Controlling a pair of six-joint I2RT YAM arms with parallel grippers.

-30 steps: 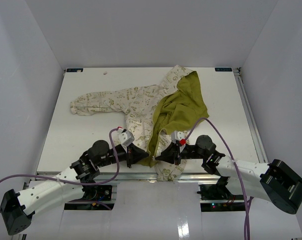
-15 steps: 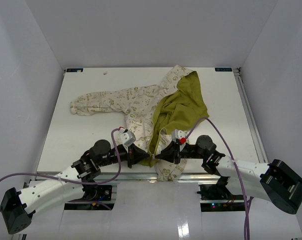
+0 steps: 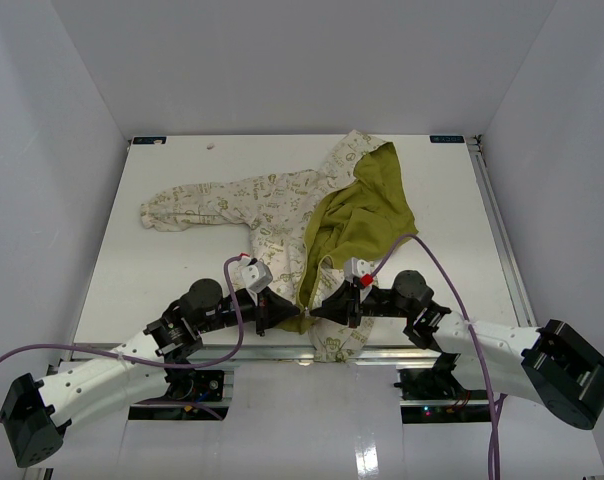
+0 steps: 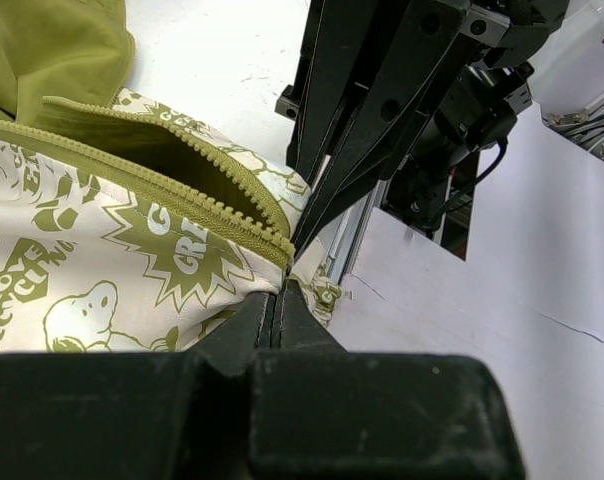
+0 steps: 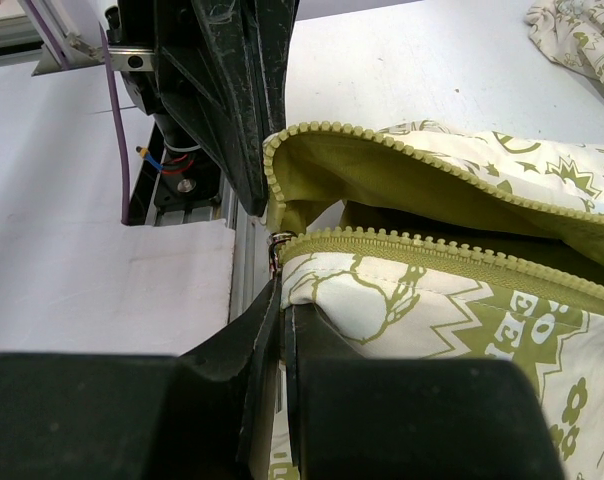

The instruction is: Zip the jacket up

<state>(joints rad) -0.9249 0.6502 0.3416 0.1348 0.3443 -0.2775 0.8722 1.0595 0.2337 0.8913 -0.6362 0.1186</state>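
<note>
The jacket [image 3: 272,205], cream with green print and olive lining [image 3: 367,215], lies open on the table, its hem at the near edge. My left gripper [image 3: 290,315] is shut on the hem fabric at the bottom end of the left zipper track [image 4: 182,205]. My right gripper [image 3: 317,312] is shut on the hem of the right panel just below its zipper track [image 5: 432,250], where a small metal zipper piece [image 5: 278,243] shows. The two grippers face each other, almost tip to tip, with the zipper halves apart above them.
The table's near edge with its metal rail [image 3: 422,352] runs just below both grippers. One sleeve [image 3: 177,205] stretches to the left. The hood [image 3: 367,160] lies toward the back. White walls enclose the table.
Both grippers have stayed almost still at the hem; the jacket has barely shifted.
</note>
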